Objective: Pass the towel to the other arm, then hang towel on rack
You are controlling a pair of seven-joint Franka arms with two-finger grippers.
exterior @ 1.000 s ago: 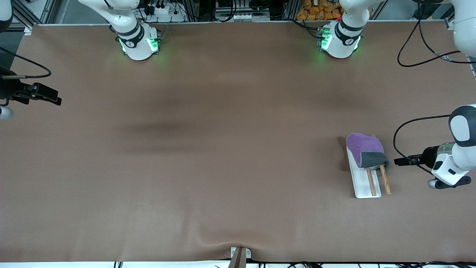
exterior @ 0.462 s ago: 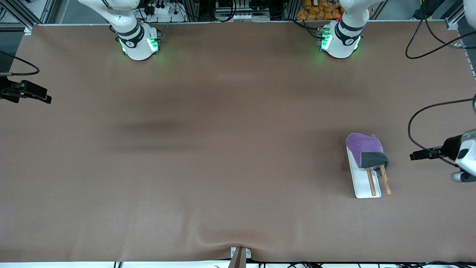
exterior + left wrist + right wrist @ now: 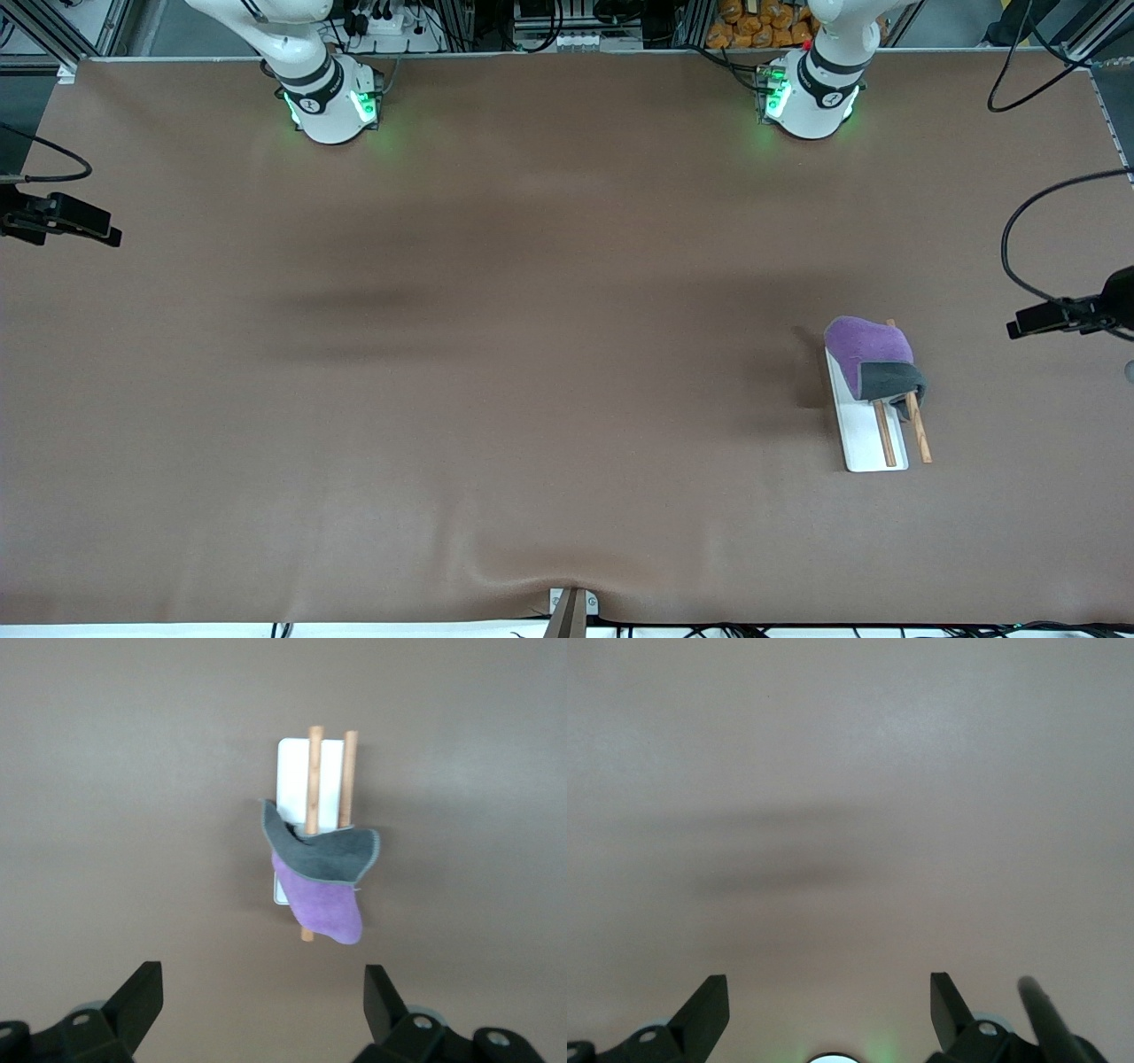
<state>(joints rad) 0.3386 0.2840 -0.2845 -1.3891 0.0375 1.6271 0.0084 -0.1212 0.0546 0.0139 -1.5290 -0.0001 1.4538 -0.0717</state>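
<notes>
The towel (image 3: pixel 866 359) covers the rack (image 3: pixel 864 434) rods' middles, and both arms are mostly cut off at the front view's edges.

Brown table (image 3: pixel 532 399); rack (image 3: pixel 864 434) standing on it.

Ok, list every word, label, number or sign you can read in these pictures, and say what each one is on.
No text can be read in any view.
Small purple cloth towel with grey reverse: no label shows.
White-based rack with two brown wooden rods: no marking.
Round dark marks on the two white arm bases near the green lights: too small to read.
Left gripper and right gripper, jaws open: no lettering shows.
</notes>
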